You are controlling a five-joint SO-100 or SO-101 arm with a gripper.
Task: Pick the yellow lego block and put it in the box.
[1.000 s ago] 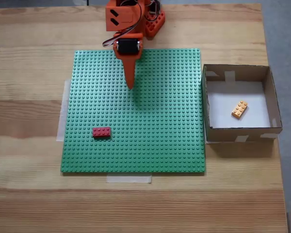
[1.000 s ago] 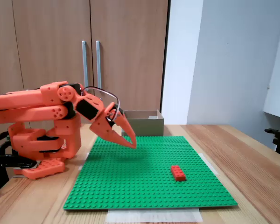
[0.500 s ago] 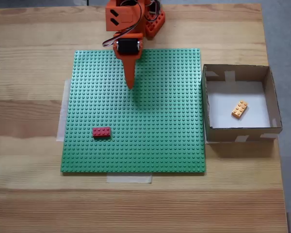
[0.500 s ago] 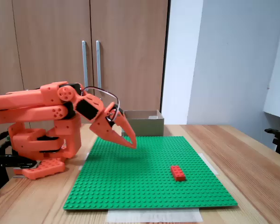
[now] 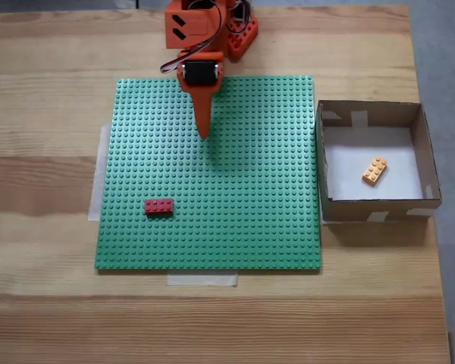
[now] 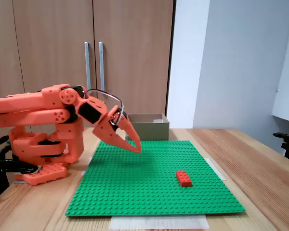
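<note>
The pincer is clenched on nothing, its orange tips together and pointing down just above the green baseplate on the wooden worktop. Well to its right in the top-down fixed view, the yellow lego block lies inside the box on the white bottom. A red brick sits on the baseplate below-left of the pincer, well apart.

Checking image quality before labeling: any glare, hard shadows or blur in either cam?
In the top-down fixed view: even light, soft shadows under the gripper on the green baseplate and below the box; the yellow lego block is sharp. In the side fixed view: no glare, the red brick is crisp, and the cabinet doors are slightly soft.
</note>
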